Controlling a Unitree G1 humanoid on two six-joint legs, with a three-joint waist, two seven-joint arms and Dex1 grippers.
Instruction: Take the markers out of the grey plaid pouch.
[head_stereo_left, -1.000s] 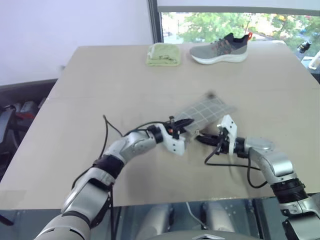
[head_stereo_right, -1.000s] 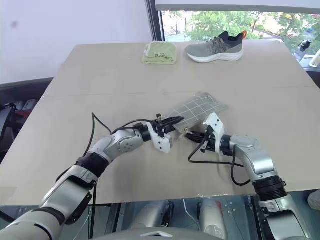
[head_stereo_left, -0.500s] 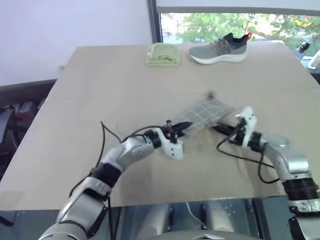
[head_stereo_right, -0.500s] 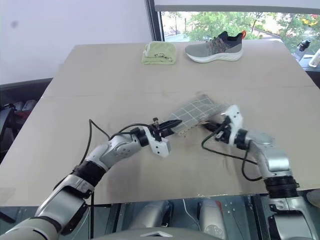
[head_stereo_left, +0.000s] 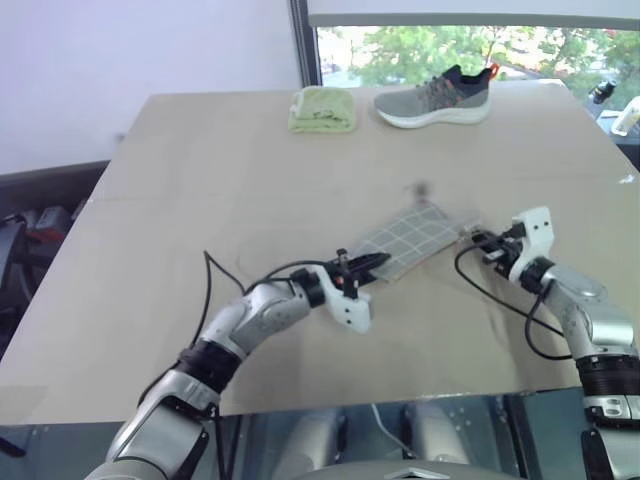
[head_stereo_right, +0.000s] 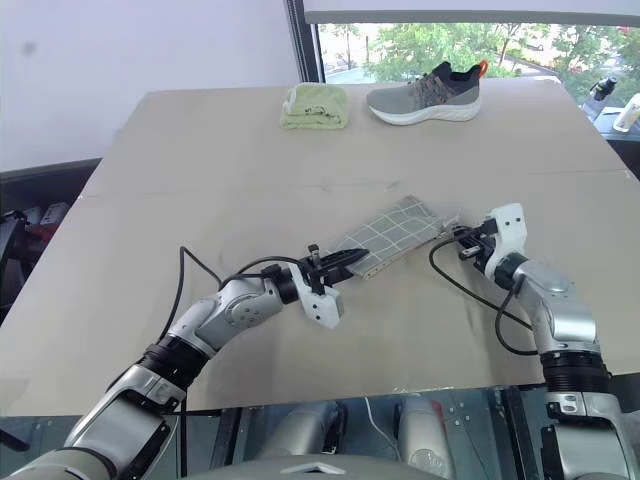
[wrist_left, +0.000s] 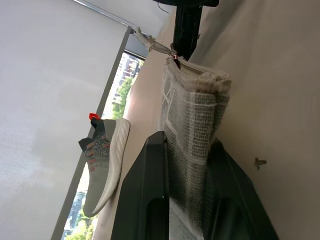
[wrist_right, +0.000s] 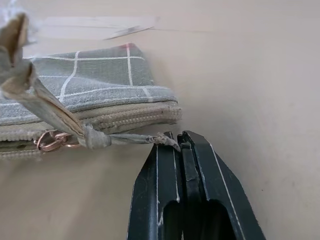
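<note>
The left gripper (head_stereo_left: 372, 262), just left of centre in the head views, is pinching the near end of the grey plaid pouch (head_stereo_left: 410, 237) between its two nearly closed fingers. The pouch is lying flat on the table (head_stereo_left: 200, 180), stretching diagonally up toward centre-right. At right, the right gripper (head_stereo_left: 476, 238) has its fingers closed right at the tip of the cloth pull tab (wrist_right: 135, 139) at the pouch's far end. A folded green cloth (head_stereo_left: 322, 108) and a grey sneaker (head_stereo_left: 435, 98) are sitting along the top edge.
</note>
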